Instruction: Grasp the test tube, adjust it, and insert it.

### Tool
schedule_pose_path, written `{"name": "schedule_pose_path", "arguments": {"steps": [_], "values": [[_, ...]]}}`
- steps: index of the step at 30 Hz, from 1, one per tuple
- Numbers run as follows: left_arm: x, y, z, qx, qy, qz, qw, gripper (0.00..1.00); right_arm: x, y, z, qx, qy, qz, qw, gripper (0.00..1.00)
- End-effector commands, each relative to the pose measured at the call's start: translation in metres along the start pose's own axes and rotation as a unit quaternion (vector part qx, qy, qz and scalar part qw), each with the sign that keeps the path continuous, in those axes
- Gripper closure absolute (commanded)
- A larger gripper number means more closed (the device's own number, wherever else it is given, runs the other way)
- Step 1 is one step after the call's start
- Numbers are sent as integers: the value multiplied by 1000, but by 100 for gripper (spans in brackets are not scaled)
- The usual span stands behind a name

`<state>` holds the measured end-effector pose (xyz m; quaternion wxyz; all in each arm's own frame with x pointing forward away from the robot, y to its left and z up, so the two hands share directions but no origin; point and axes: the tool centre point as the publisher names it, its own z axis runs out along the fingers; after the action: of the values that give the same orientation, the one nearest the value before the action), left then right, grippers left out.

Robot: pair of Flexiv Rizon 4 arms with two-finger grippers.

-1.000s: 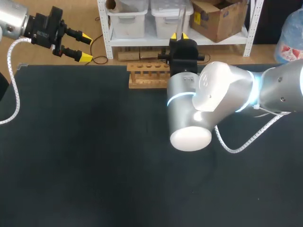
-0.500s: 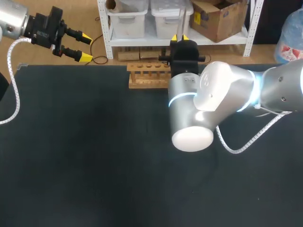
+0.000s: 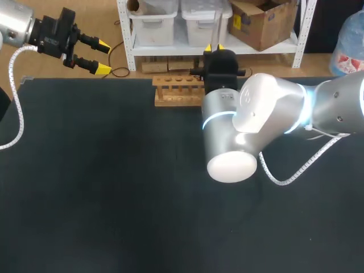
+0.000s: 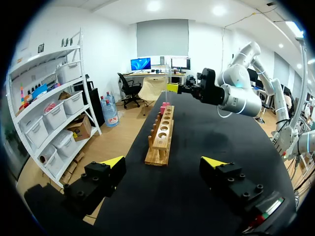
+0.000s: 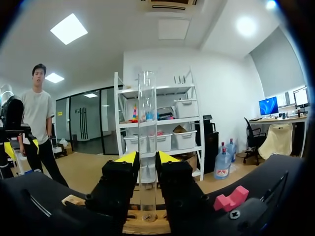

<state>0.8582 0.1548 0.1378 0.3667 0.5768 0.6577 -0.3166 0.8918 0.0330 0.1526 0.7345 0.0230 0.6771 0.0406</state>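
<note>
Right, closest to me in the right wrist view, my right gripper (image 5: 146,162) pinches the clear test tube (image 5: 146,118) upright between its yellow tips. Just below the tube's rounded end lies the wooden rack (image 5: 145,227); I cannot tell whether the end has entered a hole. I judge that grasping and adjusting are done and insertion is in hand. Next I'd line the tube over a hole, lower it straight, then let go. A pink block (image 5: 231,198) sits beside the rack. Farther off, my left gripper (image 3: 103,57) hangs spread and empty at the table's (image 3: 114,182) far left corner. I can read no label or print on tube or rack.
</note>
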Motion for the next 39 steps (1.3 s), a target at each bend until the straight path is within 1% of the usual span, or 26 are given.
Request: {"name": "schedule_pose_path", "arguments": {"steps": [1, 7, 17, 30, 39], "values": [[0, -3, 0, -4, -1, 1, 1000, 0, 3, -2, 2, -129, 1, 2, 992, 100], [0, -3, 0, -4, -1, 1, 1000, 0, 8, -1, 1, -131, 5, 5, 991, 100], [0, -3, 0, -4, -1, 1, 1000, 0, 22, 3, 1, -134, 19, 10, 991, 100], [0, -3, 0, -4, -1, 1, 1000, 0, 40, 6, 2, -138, 26, 16, 990, 100], [0, -3, 0, -4, -1, 1, 1000, 0, 50, 3, -3, -133, 39, 21, 990, 100]]}}
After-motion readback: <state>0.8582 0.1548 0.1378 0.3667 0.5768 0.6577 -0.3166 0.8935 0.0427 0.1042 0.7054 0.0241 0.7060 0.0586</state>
